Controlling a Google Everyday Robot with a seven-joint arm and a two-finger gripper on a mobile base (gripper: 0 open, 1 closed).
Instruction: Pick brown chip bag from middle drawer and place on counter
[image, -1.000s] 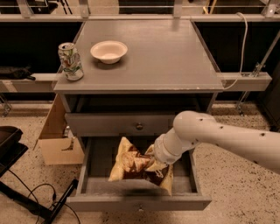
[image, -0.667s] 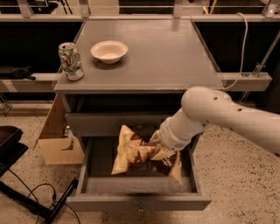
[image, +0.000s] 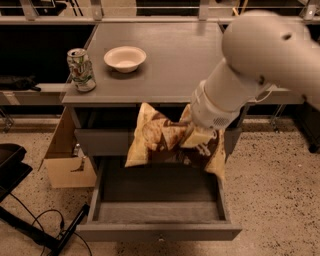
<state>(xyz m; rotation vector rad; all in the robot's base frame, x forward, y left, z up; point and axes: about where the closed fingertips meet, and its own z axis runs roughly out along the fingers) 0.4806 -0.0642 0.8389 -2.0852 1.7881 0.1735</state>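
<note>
Gripping the chip bag (image: 160, 140) where it bunches at its right half, the hand (image: 194, 134) sits mostly hidden under the round, smooth white wrist of the arm (image: 235, 85), closed on the crinkled foil. That bag is shiny dark brown with cream-yellow ends, creased and folded. It hangs in the air above the open drawer (image: 160, 232) and in front of the closed drawer front (image: 100, 141) above it. Its upper left corner reaches up close to the front edge of the worktop (image: 185, 55). Grey wood forms the shallow, wide box of the open drawer, with a small knob low on its front panel. Matching it, the flat matte grey rectangle of the worktop has paler worn edges, and the bulky arm covers its right front corner. On its left part stand a dented drink can (image: 81, 70) near the front corner and a round white bowl (image: 125, 58) just to its right, apart from it. Beside the cabinet on the speckled floor are a cardboard box (image: 67, 162) and a black cable (image: 35, 225).
</note>
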